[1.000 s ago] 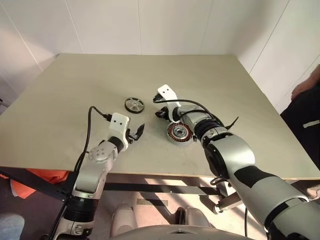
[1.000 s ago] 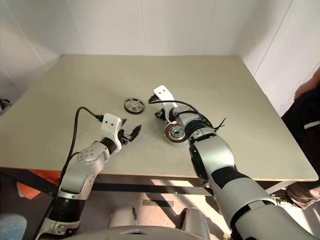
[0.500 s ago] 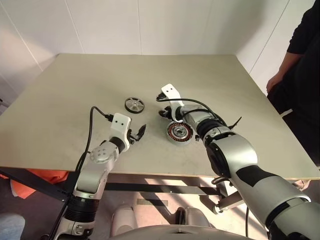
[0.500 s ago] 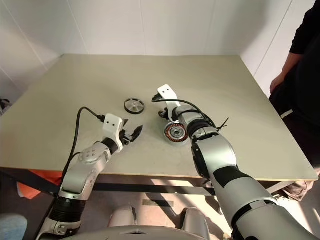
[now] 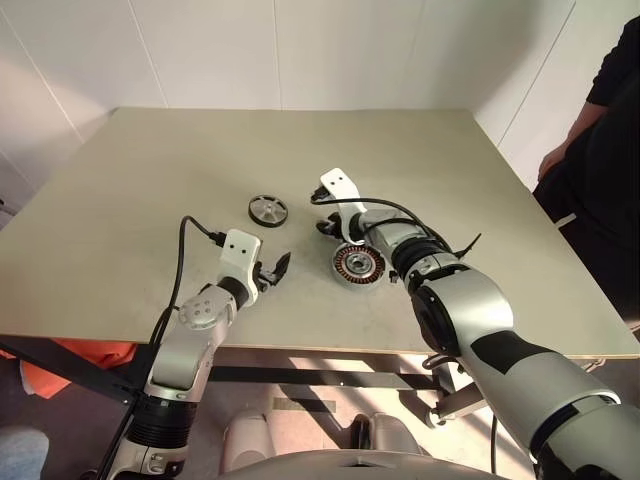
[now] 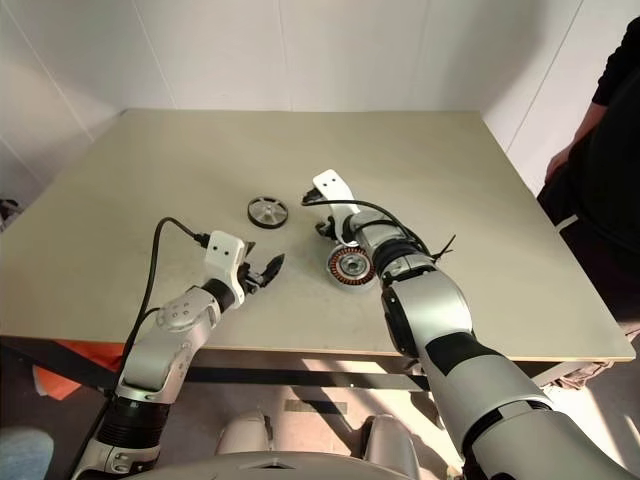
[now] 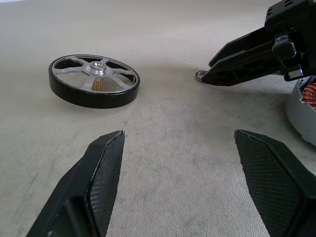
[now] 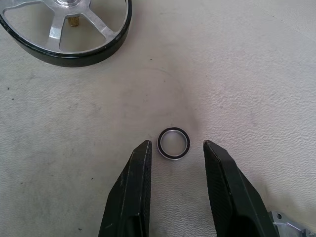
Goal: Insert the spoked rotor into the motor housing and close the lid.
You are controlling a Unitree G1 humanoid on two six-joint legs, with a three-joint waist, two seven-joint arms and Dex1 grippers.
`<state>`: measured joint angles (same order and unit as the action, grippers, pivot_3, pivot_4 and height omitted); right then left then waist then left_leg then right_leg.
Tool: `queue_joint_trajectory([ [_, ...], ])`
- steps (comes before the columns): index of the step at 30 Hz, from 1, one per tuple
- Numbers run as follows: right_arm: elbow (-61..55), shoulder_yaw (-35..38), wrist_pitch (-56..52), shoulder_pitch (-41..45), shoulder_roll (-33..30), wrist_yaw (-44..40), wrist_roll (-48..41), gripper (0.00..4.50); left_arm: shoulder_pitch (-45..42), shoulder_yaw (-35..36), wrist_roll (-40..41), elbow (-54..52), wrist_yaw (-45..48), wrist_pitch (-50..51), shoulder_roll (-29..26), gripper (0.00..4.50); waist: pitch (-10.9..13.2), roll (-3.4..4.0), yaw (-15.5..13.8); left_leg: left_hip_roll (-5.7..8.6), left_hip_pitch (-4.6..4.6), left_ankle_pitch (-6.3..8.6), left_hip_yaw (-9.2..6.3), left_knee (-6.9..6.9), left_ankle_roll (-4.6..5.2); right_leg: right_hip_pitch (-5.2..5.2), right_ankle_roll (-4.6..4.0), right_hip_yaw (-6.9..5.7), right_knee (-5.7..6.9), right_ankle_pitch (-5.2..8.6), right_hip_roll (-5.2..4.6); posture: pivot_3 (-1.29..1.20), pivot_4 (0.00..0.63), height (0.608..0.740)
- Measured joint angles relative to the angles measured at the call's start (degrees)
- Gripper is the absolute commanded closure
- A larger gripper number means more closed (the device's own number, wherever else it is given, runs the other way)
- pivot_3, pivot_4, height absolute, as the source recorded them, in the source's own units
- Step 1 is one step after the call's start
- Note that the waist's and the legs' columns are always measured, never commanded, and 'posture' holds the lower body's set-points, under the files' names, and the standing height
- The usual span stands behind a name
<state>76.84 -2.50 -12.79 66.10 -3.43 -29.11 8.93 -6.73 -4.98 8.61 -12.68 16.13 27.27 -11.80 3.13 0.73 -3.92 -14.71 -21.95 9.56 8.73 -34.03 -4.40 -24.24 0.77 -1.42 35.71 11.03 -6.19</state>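
On a beige table [image 5: 150, 200] ringed by white walls [image 5: 250, 50]

Small ring [image 8: 174, 143] between fingertips [image 8: 143, 150] (rotor [image 8: 64, 29] beyond)

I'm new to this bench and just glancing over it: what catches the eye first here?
The motor housing with its copper windings lies mid-table, beside the right pincer, whose open fingers straddle a small metal ring. The dark-rimmed spoked rotor lies alone farther back; the left pincer hangs open, empty.
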Motion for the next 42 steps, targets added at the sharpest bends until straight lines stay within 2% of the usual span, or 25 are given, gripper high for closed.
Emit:
queue_joint_trajectory([
  [11, -0.1, -2.9, 0.6, 0.6, 0.3, -1.2, 3.1, 2.69, 1.2, 0.0, -0.1, -1.0, -1.2, 0.1, 0.9, 0.75, 0.0, 0.01, 0.0, 0.00, 0.01, 0.00, 0.00, 0.05, 0.00, 0.00, 0.00, 0.00, -0.04, 0.01, 0.00, 0.00, 0.000, 0.740],
  [42, 0.6, -1.4, -0.5, 1.0, -0.6, -1.6, 3.1, 2.69, 2.2, -0.4, -0.8, -1.3, -2.1, 0.1, 2.1, 0.75, 0.0, 0.01, -0.2, 0.02, -0.03, 0.00, 0.00, 0.04, 0.00, 0.01, 0.00, -0.01, -0.05, 0.00, -0.02, 0.00, 0.000, 0.740],
])
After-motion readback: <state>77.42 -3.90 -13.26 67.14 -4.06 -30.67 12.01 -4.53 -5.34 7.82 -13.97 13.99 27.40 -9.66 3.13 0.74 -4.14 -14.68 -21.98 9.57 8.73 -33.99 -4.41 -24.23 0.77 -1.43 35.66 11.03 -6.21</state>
